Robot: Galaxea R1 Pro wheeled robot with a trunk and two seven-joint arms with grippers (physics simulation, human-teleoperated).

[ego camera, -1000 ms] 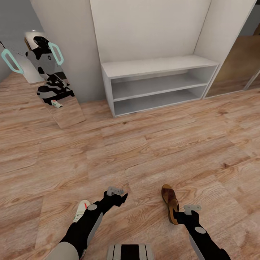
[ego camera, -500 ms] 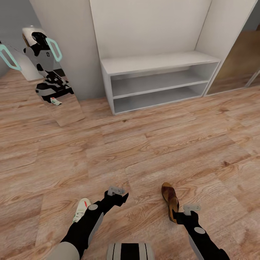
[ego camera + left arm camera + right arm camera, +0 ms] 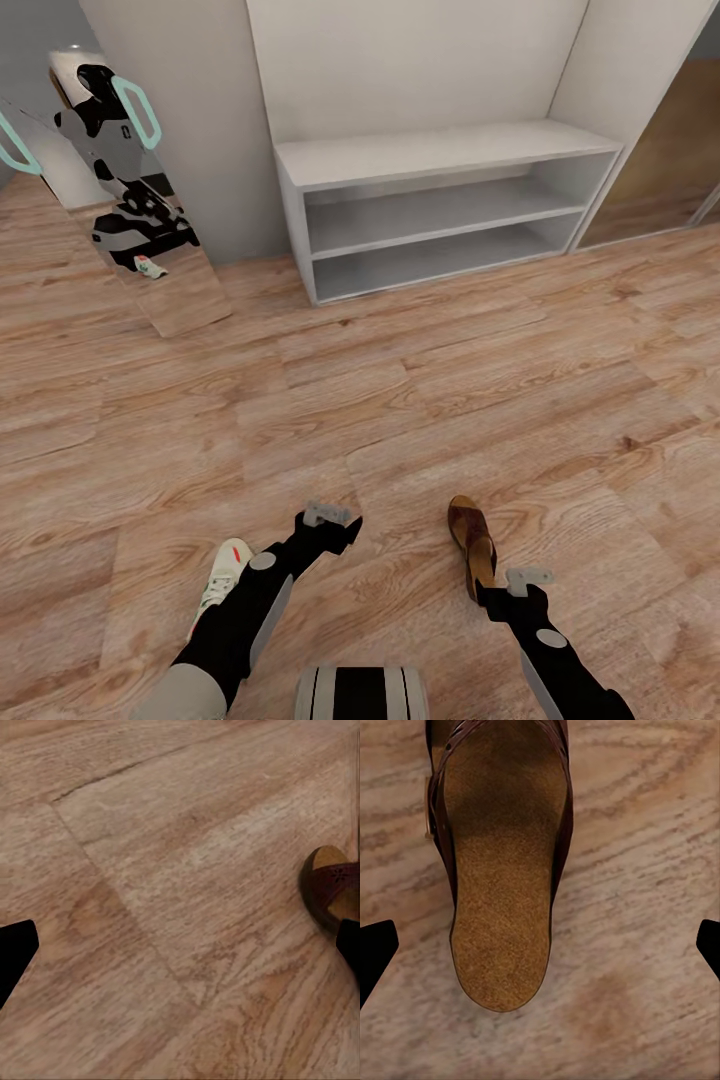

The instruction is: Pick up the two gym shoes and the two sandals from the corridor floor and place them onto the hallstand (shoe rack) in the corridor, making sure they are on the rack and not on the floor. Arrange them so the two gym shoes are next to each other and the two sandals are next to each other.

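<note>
One dark brown sandal [image 3: 472,545] with a tan insole lies on the wood-plank corridor floor [image 3: 400,400] just ahead of my right gripper [image 3: 491,596]. In the right wrist view the sandal's heel end [image 3: 502,892] lies on the floor beyond the right gripper [image 3: 540,949], whose fingers are open. One white gym shoe [image 3: 224,578] with a red patch lies beside my left forearm, partly hidden by it. My left gripper [image 3: 340,528] is open over bare floor, and its wrist view catches the sandal [image 3: 330,889] at the side. The pale grey hallstand [image 3: 440,160] stands against the far wall with nothing on it.
A tall mirror [image 3: 130,200] leans on the wall left of the hallstand and reflects the robot. White wall panels rise behind the hallstand, and a brown door panel [image 3: 655,170] is at the right. Open floor lies between me and the hallstand.
The whole view has shifted slightly, so the camera moved; the hallstand now looks a little wider. Sandal and gym shoe stay on the floor, and both grippers stay open.
</note>
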